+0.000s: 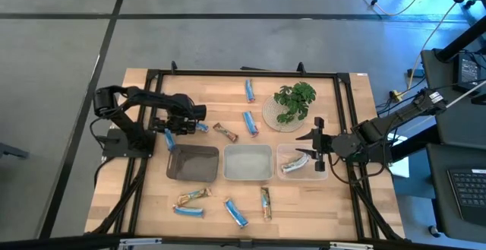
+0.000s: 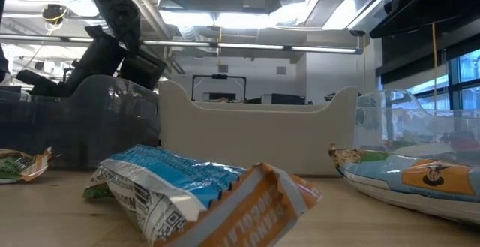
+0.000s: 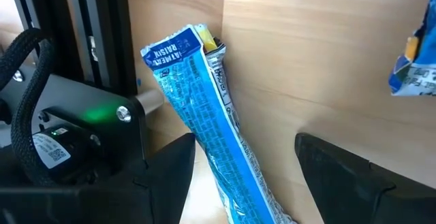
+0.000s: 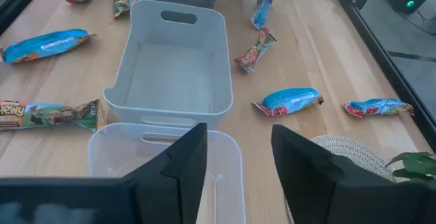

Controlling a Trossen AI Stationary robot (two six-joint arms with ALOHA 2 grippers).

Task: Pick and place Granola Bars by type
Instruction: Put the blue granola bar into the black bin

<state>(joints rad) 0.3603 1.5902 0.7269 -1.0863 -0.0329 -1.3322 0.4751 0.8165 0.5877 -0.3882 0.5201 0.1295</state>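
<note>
Granola bars lie scattered on the wooden table. One blue bar (image 3: 208,129) lies flat by the table's left edge (image 1: 168,139). My left gripper (image 3: 243,146) points down over it, open, with one finger on either side of the bar's near part (image 1: 168,131). Whether a finger touches the bar does not show. Another blue bar (image 1: 200,127) and a brown one (image 1: 225,132) lie just to its right. My right gripper (image 4: 238,156) hangs open and empty above the clear tray (image 1: 304,172), in which one bar (image 1: 295,162) lies.
A dark tray (image 1: 192,164), a grey tray (image 1: 247,164) and the clear tray stand in a row mid-table. A plant on a round plate (image 1: 292,104) is at the back right. More bars lie at the back (image 1: 249,90) and front (image 1: 235,212). A black frame rail (image 3: 102,26) runs beside the left gripper.
</note>
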